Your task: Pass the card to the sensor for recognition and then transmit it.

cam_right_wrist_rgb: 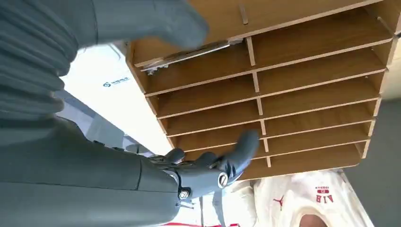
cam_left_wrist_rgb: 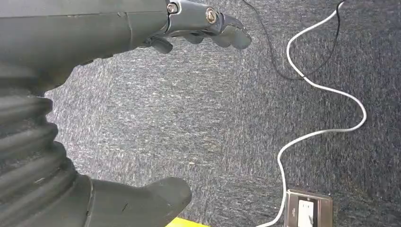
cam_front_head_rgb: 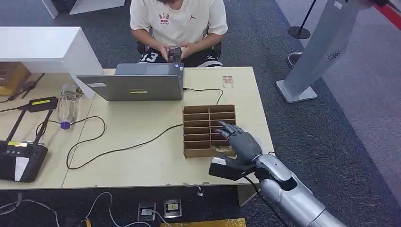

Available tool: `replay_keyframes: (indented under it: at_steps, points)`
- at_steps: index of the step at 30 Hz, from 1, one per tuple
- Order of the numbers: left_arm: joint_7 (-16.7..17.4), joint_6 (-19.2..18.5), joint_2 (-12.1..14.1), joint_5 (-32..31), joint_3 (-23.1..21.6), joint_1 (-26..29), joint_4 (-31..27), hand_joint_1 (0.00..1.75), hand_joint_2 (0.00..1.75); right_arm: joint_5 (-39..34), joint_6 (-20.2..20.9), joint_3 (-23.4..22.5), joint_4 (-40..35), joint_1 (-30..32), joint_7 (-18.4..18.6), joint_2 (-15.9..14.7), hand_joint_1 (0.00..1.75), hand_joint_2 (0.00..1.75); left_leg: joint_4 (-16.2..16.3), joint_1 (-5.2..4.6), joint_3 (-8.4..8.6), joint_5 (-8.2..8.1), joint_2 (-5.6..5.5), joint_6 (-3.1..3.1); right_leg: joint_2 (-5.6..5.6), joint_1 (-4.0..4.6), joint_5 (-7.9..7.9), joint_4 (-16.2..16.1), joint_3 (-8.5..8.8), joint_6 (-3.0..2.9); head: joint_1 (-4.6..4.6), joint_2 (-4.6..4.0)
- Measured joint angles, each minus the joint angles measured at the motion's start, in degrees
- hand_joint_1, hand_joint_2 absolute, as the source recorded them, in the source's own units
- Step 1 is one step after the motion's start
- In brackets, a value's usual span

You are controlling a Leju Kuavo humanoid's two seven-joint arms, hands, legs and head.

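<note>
Plywood slotted tray [cam_front_head_rgb: 208, 109] is seen at about 3 o'clock on the worktop [cam_front_head_rgb: 142, 156], with the right hand [cam_front_head_rgb: 241, 144] hovering over its near right corner. The fingers [cam_right_wrist_rgb: 236, 156] are spread apart and nothing is clamped. In the right wrist view a thin card [cam_right_wrist_rgb: 189, 53] is spotted lying in the nearest slot, just by the thumb. The card is probably light, stiff and a bit slick, so it's best pinched by its exposed long edge and slid out, not bent. The robot's own black right wrist camera sits at 5 o'clock, right below the hand. The left hand [cam_left_wrist_rgb: 208, 26] is hanging over carpet, fingers loosely curled, holding nothing.
</note>
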Motion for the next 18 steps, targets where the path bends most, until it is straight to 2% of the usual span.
replay_keyframes:
  at_steps: [3, 4, 6, 7, 8, 10, 14, 15, 18]
  points:
    - [0.00, 0.00, 0.00, 0.00, 0.00, 0.00, 0.00, 0.00, 1.75, 0.00, 0.02, 0.00, 0.02, -0.01, 0.05, 0.00, 1.54, 1.75, 0.00, 0.00, 0.00, 0.00, 0.00, 0.00, 0.00, 0.00, 0.00, 0.00, 0.00, 0.00, 0.00, 0.00]
    - [0.00, -0.02, 0.11, 0.04, 0.00, 0.03, 0.00, 0.00, 1.75, 0.07, 0.57, 0.02, 0.39, -0.12, 0.50, 0.00, 1.75, 1.75, 0.00, 0.00, -0.01, 0.00, 0.00, 0.00, 0.00, 0.00, 0.00, 0.00, 0.00, 0.00, 0.02, 0.00]
    - [0.00, -0.04, 0.24, 0.09, 0.00, 0.04, 0.00, 0.00, 1.75, 0.07, 1.14, 0.02, 0.44, -0.21, 0.77, 0.00, 1.75, 1.75, 0.00, 0.00, 0.00, 0.00, 0.00, 0.00, 0.00, 0.00, 0.00, 0.00, 0.00, 0.00, 0.02, 0.00]
    - [0.00, -0.04, 0.26, 0.11, 0.00, 0.05, 0.00, 0.00, 1.75, 0.07, 1.27, 0.02, 0.50, -0.30, 0.81, 0.00, 1.68, 1.75, 0.00, 0.00, 0.00, 0.00, 0.00, 0.00, 0.00, 0.00, 0.00, 0.00, 0.00, 0.00, 0.02, 0.00]
    - [0.00, -0.07, 0.29, 0.13, 0.00, 0.06, 0.00, 0.00, 1.75, 0.07, 1.33, 0.02, 0.59, -0.42, 0.83, 0.00, 1.52, 1.75, 0.00, 0.00, 0.00, 0.00, 0.00, 0.00, 0.00, 0.00, 0.00, 0.00, 0.00, 0.00, 0.00, 0.00]
    - [0.00, -0.09, 0.29, 0.17, 0.00, 0.07, 0.00, 0.00, 1.75, 0.04, 1.68, 0.02, 0.70, -0.73, 0.85, 0.00, 1.36, 1.75, 0.00, 0.00, 0.00, 0.00, 0.00, 0.00, 0.00, 0.00, 0.00, 0.00, 0.00, 0.00, 0.02, 0.00]
    - [-0.02, -0.11, 0.31, 0.22, 0.00, 0.07, 0.00, 0.00, 1.75, -0.17, 2.12, 0.02, 0.83, -0.86, 1.18, 0.00, 1.36, 1.75, 0.00, 0.00, 0.00, 0.00, 0.00, 0.00, 0.00, 0.00, 0.00, 0.00, 0.00, 0.00, 0.02, 0.00]
    - [-0.02, -0.09, 0.33, 0.22, 0.00, 0.07, 0.00, 0.00, 1.75, -0.30, 2.12, 0.02, 0.85, -0.86, 1.29, -0.02, 1.19, 1.75, 0.00, 0.00, 0.00, 0.00, 0.00, 0.00, 0.00, 0.00, 0.00, 0.00, 0.00, 0.00, 0.02, 0.00]
    - [-0.04, -0.07, 0.35, 0.22, 0.00, 0.09, 0.00, 0.00, 1.75, -0.37, 2.10, 0.02, 0.94, -0.86, 1.36, -0.07, 1.26, 1.75, 0.00, 0.00, 0.00, 0.00, 0.00, 0.00, 0.00, 0.00, 0.00, -0.01, 0.00, 0.00, 0.02, 0.00]
